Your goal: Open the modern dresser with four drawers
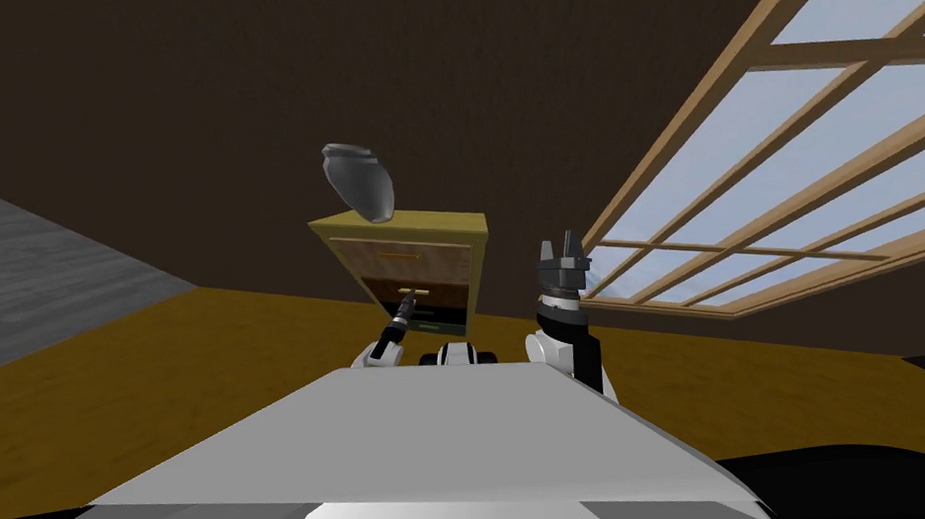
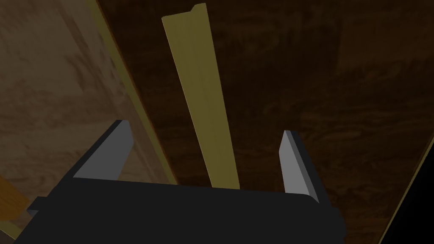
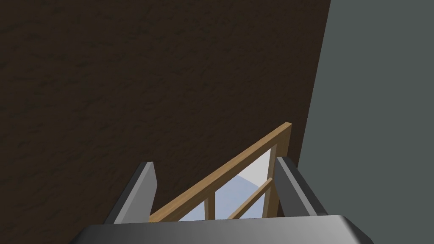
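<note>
"The left gripper stood open, fingers either side of the yellow handle on the second drawer, gripping nothing."
"And the dresser?"
"Straight ahead, by the dark wall. Grasping stage, I reckoned: close on that bar, then pull straight back."

I'm holding my left gripper stretched forward, fingers standing apart. My right gripper is pointing upward, fingers likewise parted.

Dim overall, daylight from window, wide-lens splay at edges.
</note>
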`<state>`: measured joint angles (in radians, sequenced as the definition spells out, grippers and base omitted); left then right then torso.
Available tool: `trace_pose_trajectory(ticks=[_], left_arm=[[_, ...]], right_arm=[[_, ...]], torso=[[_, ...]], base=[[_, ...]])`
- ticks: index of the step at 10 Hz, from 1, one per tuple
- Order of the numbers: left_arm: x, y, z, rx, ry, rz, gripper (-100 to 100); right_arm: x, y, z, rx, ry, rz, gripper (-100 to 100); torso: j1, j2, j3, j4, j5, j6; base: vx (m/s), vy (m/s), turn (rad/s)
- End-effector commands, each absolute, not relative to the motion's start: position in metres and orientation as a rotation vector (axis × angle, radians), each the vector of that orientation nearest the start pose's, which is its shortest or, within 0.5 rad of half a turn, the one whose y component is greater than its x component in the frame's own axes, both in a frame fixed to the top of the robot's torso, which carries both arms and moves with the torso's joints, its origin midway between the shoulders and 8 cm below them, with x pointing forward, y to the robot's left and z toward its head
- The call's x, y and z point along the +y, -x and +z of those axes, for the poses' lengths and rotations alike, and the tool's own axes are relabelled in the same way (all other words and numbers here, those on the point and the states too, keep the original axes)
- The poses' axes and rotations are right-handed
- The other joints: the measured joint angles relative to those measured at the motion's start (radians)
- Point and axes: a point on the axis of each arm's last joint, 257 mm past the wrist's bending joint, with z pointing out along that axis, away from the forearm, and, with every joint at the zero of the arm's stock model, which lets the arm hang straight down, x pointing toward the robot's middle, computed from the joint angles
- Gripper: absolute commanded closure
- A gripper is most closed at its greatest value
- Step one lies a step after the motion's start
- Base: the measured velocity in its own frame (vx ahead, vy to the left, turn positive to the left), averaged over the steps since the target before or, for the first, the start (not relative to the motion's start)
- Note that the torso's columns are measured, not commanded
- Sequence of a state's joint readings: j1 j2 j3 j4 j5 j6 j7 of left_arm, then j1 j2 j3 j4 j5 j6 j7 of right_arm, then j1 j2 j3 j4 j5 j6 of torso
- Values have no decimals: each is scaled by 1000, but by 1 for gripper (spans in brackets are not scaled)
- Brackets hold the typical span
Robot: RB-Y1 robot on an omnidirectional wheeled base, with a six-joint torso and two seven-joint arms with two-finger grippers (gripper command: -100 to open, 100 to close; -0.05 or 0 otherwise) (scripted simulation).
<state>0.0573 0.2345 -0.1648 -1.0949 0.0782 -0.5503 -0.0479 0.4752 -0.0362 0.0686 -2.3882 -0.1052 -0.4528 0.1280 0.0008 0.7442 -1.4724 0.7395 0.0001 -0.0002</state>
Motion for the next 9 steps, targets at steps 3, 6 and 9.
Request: trace_pose_trajectory(ticks=[3,6,9], left_arm=[[274,-501,-350,1328,1045,-1076,-100],[272,-498,-350,1335,1038,-1083,100],[256,-476,-353,1377,1003,-1131,100]], right_arm=[[-259,-332,69,558,-595,1352,0],[-259,-332,69,558,-595,1352,0],[-259,-332,69,558,-595,1352,0]], torso=[[2,-1,0,0,1,0],[-2,-10,-6,-3,-1,0],[-3,-9,-5,-2,-1,0]], base=[[-83,53,-215],[-20,15,0],[75,-53,244]])
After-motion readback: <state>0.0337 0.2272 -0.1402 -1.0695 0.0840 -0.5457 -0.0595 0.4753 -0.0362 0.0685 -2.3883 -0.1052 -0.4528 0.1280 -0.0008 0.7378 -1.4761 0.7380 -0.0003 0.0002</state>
